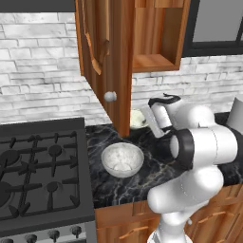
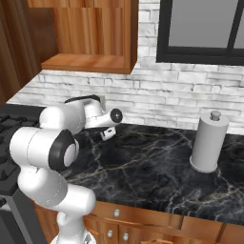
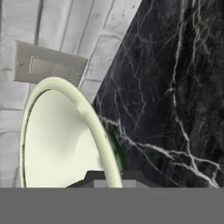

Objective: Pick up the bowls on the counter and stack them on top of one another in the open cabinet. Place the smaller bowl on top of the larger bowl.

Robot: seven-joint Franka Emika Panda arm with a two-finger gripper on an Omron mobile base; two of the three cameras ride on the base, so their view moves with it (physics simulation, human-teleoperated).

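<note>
The smaller bowl [image 3: 61, 140], cream and smooth inside, has its rim running between my fingertips [image 3: 89, 178]; my gripper [image 3: 107, 180] is shut on that rim. In the left base view this bowl [image 1: 137, 118] sits low at the back of the counter [image 1: 114, 190], just right of the cabinet door, with my gripper [image 1: 146, 124] at its right edge. I cannot tell whether it touches the counter. The larger bowl [image 1: 122, 159], speckled grey-white, stands upright on the counter in front, apart from my hand. The cabinet [image 1: 156, 61] hangs open above, its shelf bare.
The open cabinet door [image 1: 107, 57] with its round silver knob [image 1: 110, 96] hangs over the counter's left part. A black gas stove [image 1: 38, 171] lies to the left. A paper towel roll [image 2: 208, 142] stands on the counter [image 2: 157, 167] at the right. A wall switch plate [image 3: 43, 65] is behind the bowl.
</note>
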